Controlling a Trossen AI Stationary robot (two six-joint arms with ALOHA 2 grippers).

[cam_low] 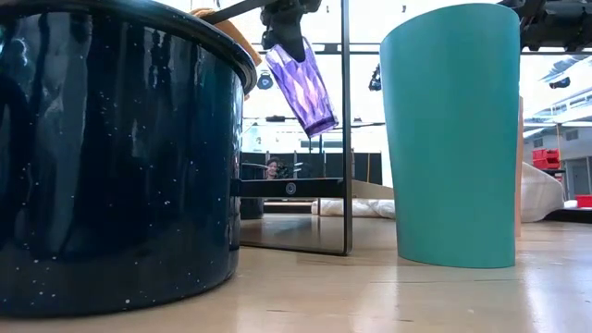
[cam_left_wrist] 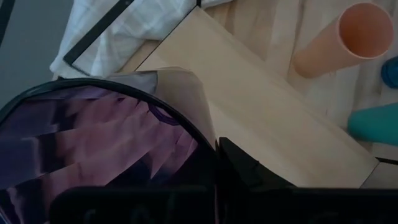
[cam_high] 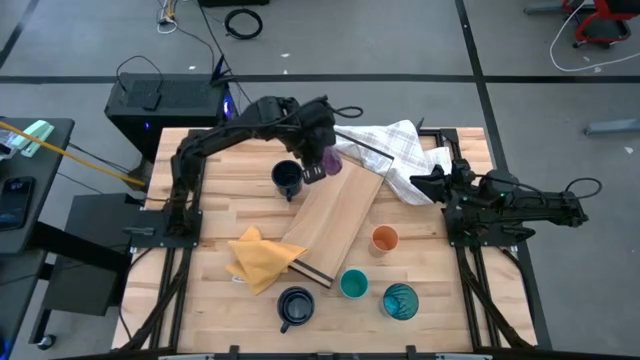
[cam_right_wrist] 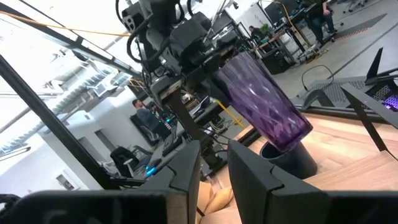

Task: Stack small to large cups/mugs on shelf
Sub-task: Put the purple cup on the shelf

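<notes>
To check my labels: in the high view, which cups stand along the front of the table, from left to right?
Dark navy mug → small teal cup → orange cup → teal-blue patterned tumbler.

You've got a yellow cloth crumpled on the table, front-left; white checked towel bunched at the back-right corner; black case on the floor behind; cables coiled farther back; people at desks in the room behind.
</notes>
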